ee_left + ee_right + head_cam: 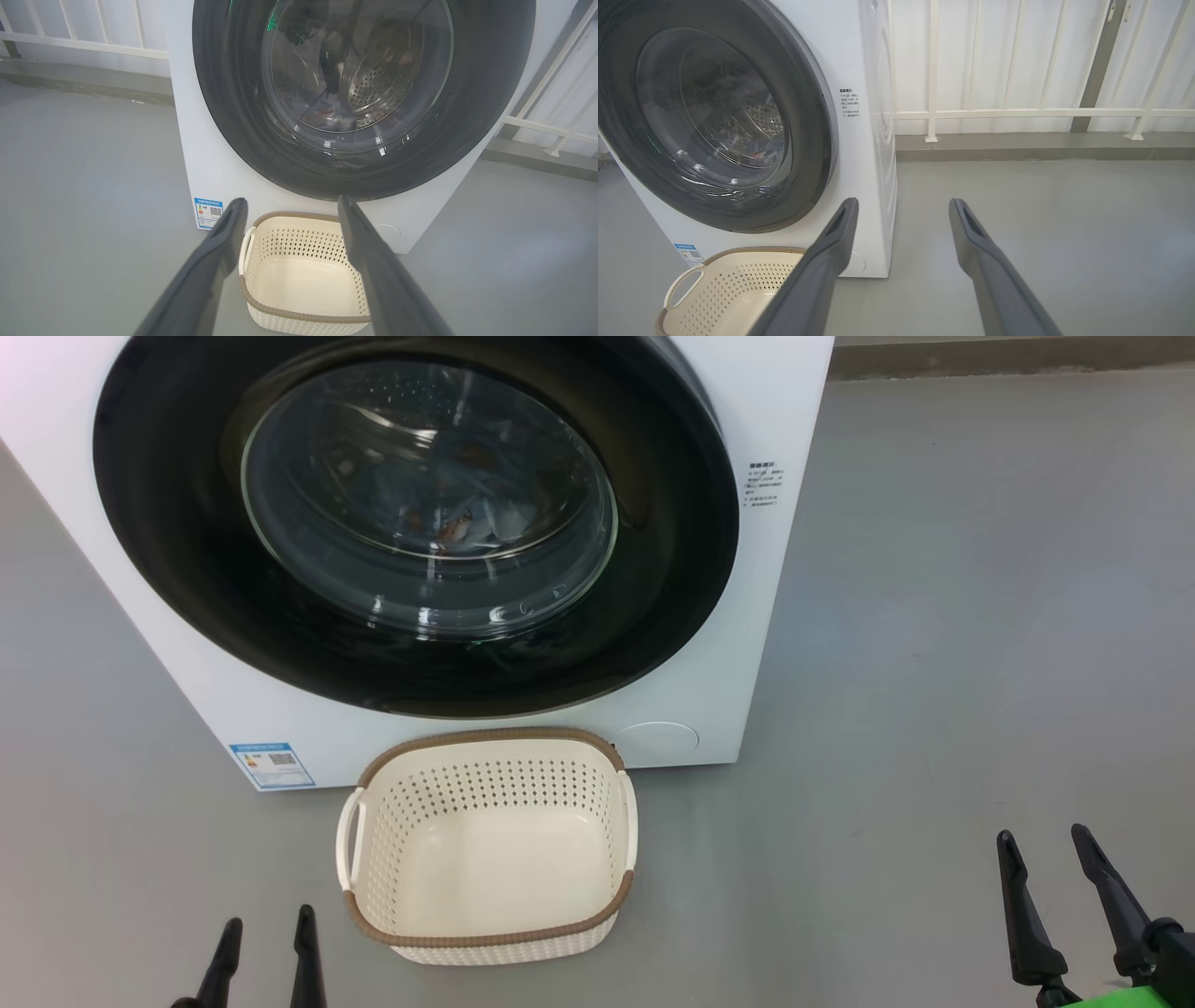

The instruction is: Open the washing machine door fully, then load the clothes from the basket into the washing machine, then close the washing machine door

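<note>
Fingers (1022,901) wide, empty on left gripper (268,917) and right gripper (1042,832); basket (485,736) bare, clothes (476,527) behind the washing machine door (663,569) (seemingly shut): press its rim, confirming the latch.

A blue label sticker (272,764) is affixed to the white front of the washing machine (775,392), at 7 o'clock from the washing machine door (411,663). It carries a QR code (282,759); its print is too small to read. At 3 o'clock from the door, a block of small dark print (763,485) is likewise illegible.

Cream basket (471,786), black door (173,546), perhaps blue clothes (487,525)
</note>
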Tool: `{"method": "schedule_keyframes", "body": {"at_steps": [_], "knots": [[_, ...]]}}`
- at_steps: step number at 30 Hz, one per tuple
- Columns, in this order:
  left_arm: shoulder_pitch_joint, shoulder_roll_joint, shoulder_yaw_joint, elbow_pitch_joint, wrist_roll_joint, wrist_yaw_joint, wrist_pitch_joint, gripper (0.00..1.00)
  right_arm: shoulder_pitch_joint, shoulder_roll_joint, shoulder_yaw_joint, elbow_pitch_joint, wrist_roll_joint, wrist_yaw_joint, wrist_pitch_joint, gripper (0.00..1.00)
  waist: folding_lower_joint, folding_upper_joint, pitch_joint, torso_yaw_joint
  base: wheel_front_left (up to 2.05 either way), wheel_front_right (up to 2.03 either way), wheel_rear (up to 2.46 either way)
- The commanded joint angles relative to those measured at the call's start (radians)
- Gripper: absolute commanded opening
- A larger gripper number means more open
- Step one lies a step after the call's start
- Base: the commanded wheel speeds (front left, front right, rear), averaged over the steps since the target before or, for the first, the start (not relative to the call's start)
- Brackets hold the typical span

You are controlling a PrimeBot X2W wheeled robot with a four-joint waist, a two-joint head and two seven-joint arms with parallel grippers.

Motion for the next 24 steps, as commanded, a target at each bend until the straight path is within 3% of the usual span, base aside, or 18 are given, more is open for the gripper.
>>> {"method": "schedule_keyframes", "body": {"at_steps": [1,19,20,24], "knots": [[-0.009,0.009,0.035,-0.025,0.003,-0.004,-0.006,1.00,-0.016,-0.013,0.022,-0.021,-0.009,-0.006,-0.005,1.00,0.0001,0.0000,0.002,-0.002,0.00,0.00,0.00],[-0.013,0.009,0.038,-0.026,0.008,-0.005,-0.006,1.00,-0.026,-0.018,0.034,-0.020,-0.007,-0.006,-0.005,1.00,0.0001,0.0000,0.005,0.016,0.00,0.00,0.00],[0.000,0.000,0.004,0.001,0.000,-0.001,0.000,0.00,-0.001,0.000,0.006,0.002,-0.001,0.000,0.000,0.00,0.0001,0.0000,0.005,0.016,0.00,0.00,0.00],[0.000,-0.010,-0.006,0.048,-0.003,-0.001,0.002,0.00,0.001,0.014,0.005,0.055,0.003,0.000,0.001,0.00,0.0001,0.0000,0.005,0.017,0.00,0.00,0.00]]}}
